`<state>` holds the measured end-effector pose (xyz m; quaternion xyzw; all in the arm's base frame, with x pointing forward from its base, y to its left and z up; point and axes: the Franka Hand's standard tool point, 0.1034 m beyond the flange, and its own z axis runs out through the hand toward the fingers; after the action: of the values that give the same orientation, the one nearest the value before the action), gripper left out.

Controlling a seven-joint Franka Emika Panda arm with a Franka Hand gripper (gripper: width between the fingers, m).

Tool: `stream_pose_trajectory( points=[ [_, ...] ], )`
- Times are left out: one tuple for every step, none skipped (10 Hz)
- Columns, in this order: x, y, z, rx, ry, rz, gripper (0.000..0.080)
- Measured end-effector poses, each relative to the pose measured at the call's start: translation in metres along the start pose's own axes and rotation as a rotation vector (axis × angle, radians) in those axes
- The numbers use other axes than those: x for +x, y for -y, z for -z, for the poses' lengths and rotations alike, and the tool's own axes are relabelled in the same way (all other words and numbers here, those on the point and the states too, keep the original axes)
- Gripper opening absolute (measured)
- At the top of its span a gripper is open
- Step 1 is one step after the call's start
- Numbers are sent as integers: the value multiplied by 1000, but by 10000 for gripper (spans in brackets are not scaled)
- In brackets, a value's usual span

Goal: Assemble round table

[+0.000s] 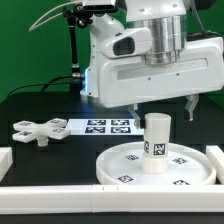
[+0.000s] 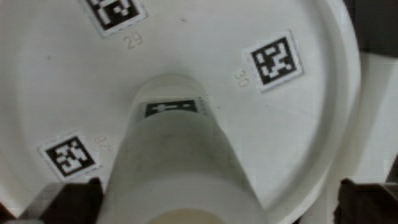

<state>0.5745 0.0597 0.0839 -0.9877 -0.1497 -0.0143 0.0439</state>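
The large rimmed round disc [image 1: 122,166] lies on the black table at the exterior view's right. The short cylindrical post [image 1: 157,146] stands upright on its middle, with a tag on its side. My gripper [image 1: 162,108] hangs just above the post, open, with one finger to each side and nothing held. In the wrist view the post [image 2: 182,140] rises from the disc [image 2: 196,50] between my dark fingertips [image 2: 64,198], with a wide gap only on the right; my gripper [image 2: 217,206] is open around its top. The four-armed cross piece [image 1: 34,130] lies at the exterior view's left.
The marker board [image 1: 102,126] lies flat behind the disc, beside the cross piece. White border rails run along the front [image 1: 60,196], the left [image 1: 5,158] and the right [image 1: 215,156]. The robot's white base stands behind.
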Motion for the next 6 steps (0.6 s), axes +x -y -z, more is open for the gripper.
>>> stream_pose_trajectory(
  points=[
    [1, 2, 1, -2, -2, 46, 649],
    [0, 1, 0, -1, 0, 125, 649],
    [0, 0, 0, -1, 0, 173, 649],
    [0, 0, 0, -2, 1, 219, 649],
    [-1, -1, 0, -2, 1, 297, 649],
    [-1, -3, 0, -4, 2, 395, 649]
  ],
)
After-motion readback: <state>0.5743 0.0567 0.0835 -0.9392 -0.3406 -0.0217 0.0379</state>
